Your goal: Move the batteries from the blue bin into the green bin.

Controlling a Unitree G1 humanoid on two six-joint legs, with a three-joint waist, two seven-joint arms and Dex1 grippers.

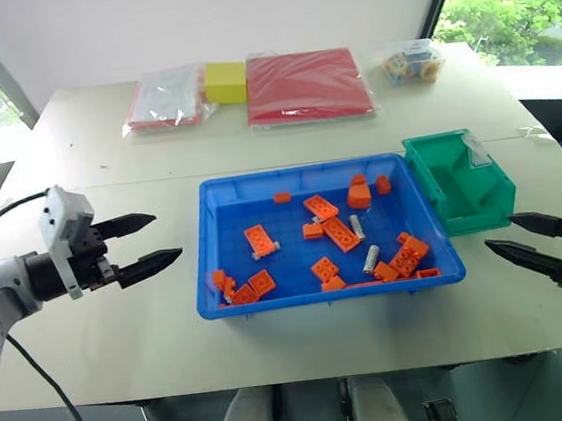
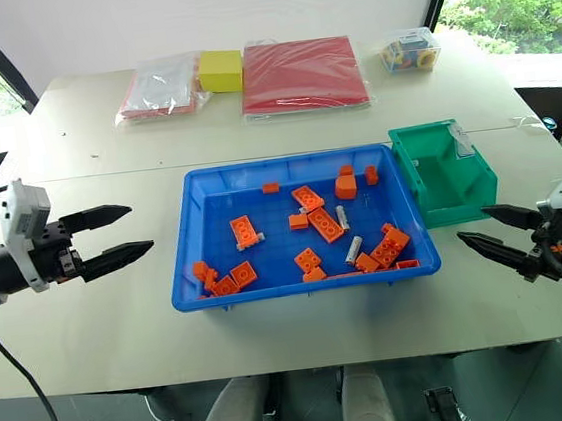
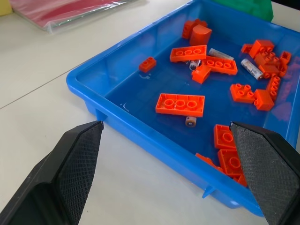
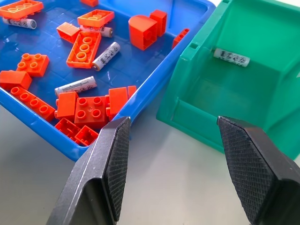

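Observation:
The blue bin (image 1: 310, 295) sits mid-table and holds orange toy bricks (image 1: 341, 233) mixed with the batteries. One battery (image 1: 371, 258) lies near the bin's front right and another (image 1: 357, 227) beside a long brick. In the right wrist view four batteries (image 4: 75, 86) (image 4: 106, 56) lie among the bricks. The green bin (image 1: 460, 187) touches the blue bin's right end, with a small white sticker (image 4: 231, 57) on its inner wall. My left gripper (image 1: 167, 235) hovers open to the left of the blue bin. To the right of it, my right gripper (image 1: 498, 231) is open in front of the green bin.
Along the table's far side lie a clear bag (image 1: 164, 97), a yellow box (image 1: 225, 82), a flat red packet (image 1: 306, 85) and a small clear box of coloured pieces (image 1: 413, 63). Bare tabletop (image 1: 122, 328) lies on both sides of the bins.

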